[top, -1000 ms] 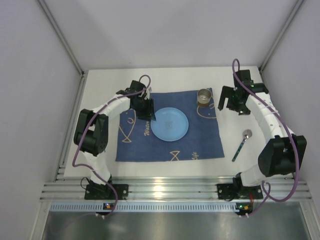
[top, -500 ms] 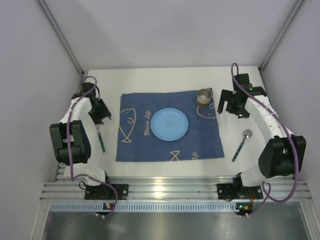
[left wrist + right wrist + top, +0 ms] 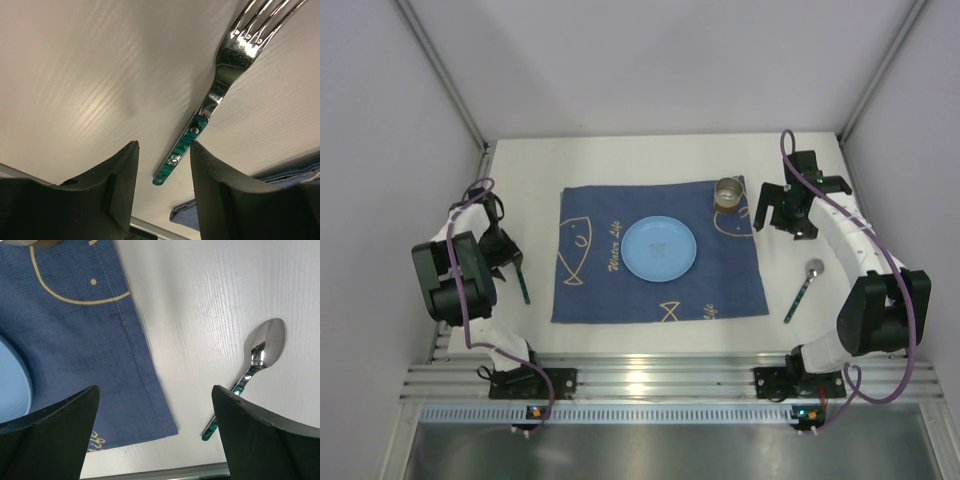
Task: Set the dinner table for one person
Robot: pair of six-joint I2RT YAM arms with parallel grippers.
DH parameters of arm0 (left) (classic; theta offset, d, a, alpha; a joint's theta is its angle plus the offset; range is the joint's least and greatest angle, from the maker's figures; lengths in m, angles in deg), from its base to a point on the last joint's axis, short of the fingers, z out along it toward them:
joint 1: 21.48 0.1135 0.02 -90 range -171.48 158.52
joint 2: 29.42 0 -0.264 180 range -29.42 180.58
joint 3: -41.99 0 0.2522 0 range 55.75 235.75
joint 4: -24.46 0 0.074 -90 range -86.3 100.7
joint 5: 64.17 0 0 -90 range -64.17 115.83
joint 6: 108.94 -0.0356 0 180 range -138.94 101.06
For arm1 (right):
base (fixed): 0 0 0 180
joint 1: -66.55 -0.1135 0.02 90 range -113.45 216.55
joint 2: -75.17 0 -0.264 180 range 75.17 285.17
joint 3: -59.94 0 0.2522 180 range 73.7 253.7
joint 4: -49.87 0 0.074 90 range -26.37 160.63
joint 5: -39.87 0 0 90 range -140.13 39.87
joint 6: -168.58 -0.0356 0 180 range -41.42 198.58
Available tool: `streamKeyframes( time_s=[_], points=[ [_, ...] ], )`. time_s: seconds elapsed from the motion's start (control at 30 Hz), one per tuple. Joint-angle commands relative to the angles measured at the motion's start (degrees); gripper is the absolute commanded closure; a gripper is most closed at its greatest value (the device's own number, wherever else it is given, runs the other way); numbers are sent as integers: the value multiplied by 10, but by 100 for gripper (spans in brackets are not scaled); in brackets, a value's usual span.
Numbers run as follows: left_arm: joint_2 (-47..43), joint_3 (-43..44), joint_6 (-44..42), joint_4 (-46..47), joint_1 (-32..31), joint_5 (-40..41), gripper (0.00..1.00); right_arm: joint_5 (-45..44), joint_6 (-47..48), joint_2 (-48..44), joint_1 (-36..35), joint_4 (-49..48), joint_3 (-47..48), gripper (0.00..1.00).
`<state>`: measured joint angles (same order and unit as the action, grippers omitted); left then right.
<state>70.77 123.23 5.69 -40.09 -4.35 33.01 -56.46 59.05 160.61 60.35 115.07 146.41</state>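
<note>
Far left, your left gripper (image 3: 164,150) hung with its jaws parted and empty over the fork (image 3: 220,85). The fork lay on the bare dinner table (image 3: 620,160), the white top under everything, near the left edge of the blue cloth (image 3: 620,290). The plate (image 3: 660,248) sat mid-cloth and the cup (image 3: 729,193) at the far right corner. Your right gripper (image 3: 155,405) was spread wide and held nothing. The spoon (image 3: 802,285) lay slanted right of the cloth. I judged the setting nearly done, with only straightening left and nothing in the way.

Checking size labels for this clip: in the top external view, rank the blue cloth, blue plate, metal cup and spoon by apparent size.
Largest to smallest:
1. blue cloth
2. blue plate
3. spoon and metal cup: not ranked, since the spoon is longer but thin and the cup is wider.
</note>
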Motion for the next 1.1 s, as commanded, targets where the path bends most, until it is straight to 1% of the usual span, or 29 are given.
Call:
streamKeyframes(
  time_s=[0.0, 0.17, 0.23, 0.33, 0.43, 0.57, 0.7, 0.83, 0.93, 1.07],
  points=[
    [21, -15, -19, 23, 4, 8, 50, 5, 3, -11, 7, -20, -1, 6],
    [44, -21, -16, 63, 3, -33, 53, 10, 3, -1, 7, -20, 7, 5],
    [44, -19, -13, 64, 1, -38, 57, 9, 4, 0, 7, -19, 9, 6],
    [18, -20, -19, 67, 2, -40, 58, 4, 4, 0, 7, -18, 11, 5],
    [-32, -23, -29, 66, 3, -55, 58, 0, 4, 0, 7, -18, 9, 5],
    [-54, -24, -36, 53, 3, -68, 58, -4, 3, 8, 7, -18, 11, 5],
    [-73, -35, -37, 62, 2, -69, 58, -5, 3, 15, 8, -18, 17, 6],
    [-45, -38, -41, 71, 2, -68, 57, -3, 3, 26, 8, -18, 29, 6],
    [-20, -45, -46, 93, 1, -94, 55, -1, 3, 30, 8, -15, 34, 6],
    [3, -53, -42, 115, 0, -96, 54, -3, 4, 31, 8, -13, 35, 6]
  ],
)
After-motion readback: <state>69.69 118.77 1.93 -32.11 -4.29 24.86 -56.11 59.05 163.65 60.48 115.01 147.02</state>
